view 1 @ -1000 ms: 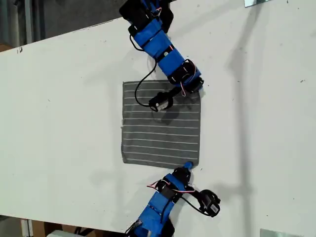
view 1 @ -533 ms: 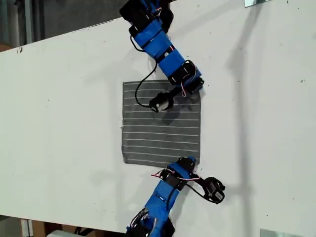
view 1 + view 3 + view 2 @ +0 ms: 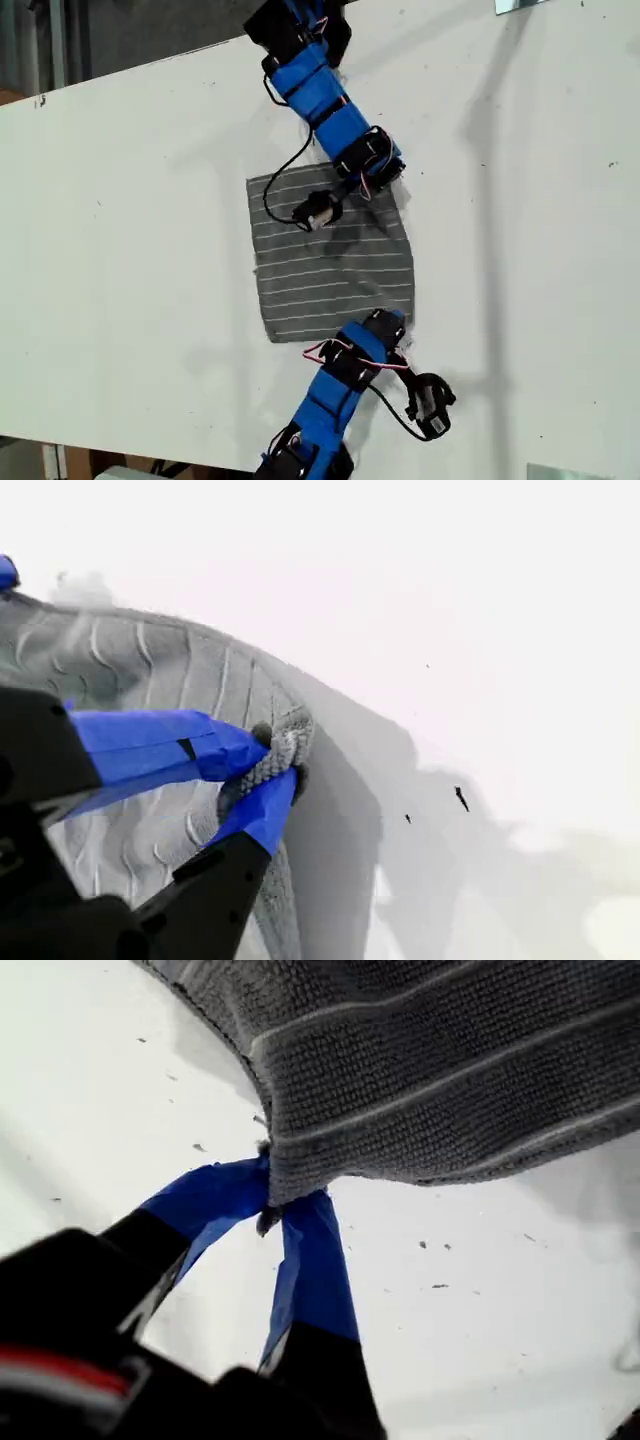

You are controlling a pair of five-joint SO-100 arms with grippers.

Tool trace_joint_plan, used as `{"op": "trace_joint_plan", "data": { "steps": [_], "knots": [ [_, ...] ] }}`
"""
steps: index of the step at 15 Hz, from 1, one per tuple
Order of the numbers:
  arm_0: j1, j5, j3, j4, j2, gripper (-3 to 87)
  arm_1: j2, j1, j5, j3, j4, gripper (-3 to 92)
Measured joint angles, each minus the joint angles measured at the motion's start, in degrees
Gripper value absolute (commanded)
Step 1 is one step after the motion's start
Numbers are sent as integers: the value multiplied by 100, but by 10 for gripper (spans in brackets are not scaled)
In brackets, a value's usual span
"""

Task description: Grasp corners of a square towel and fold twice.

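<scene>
Towel: the grey white-striped towel [image 3: 330, 270] lies spread at the centre of the exterior view, on the white worktop [image 3: 130, 200]. Its outline is skewed, and its right-hand edge bulges and rumples.
My first tool: my first tool [image 3: 275, 1200] has its blue-taped jaws closed tight on a hemmed corner [image 3: 290, 1185] of the towel. The cloth rises off the worktop from that pinch.
My second tool: my second tool [image 3: 275, 760] is clamped on another corner [image 3: 290, 735], which is bunched between the two blue tips. The striped cloth slopes away behind it in curved folds.
Upper arm: the blue arm entering from the top of the exterior view [image 3: 325, 95] reaches down to the towel's upper right corner. Its black cable [image 3: 275, 190] loops over the cloth.
Lower arm: the blue arm entering from the bottom of the exterior view [image 3: 335, 395] ends at the towel's lower right corner.
Which arm is which: I cannot tell from the wrist views.
Worktop: white, with a few small dark specks near the tools and soft shadows beside each arm.
</scene>
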Motion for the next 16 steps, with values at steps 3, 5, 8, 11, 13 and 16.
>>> {"op": "trace_joint_plan", "data": {
  "steps": [3, 5, 8, 11, 13, 16],
  "knots": [
    [-193, 501, -554, 475, -9, -2, 1011, 79, -220, -44, 413, -1],
    [-457, 589, -536, 738, 123, -2, 1362, 308, -378, -35, 448, -1],
    [-888, 580, 62, 861, 844, -2, 1942, 888, -747, 334, 422, -1],
    [-1327, 589, 1151, 809, 2030, -2, 2241, 1635, -1310, 501, 343, -1],
    [-1714, 589, 2224, 571, 3094, -2, 2338, 2162, -1740, 501, 281, -1],
    [-2549, 765, 3533, 413, 4315, -2, 2452, 3023, -2391, 545, 264, -1]
  ]
}}
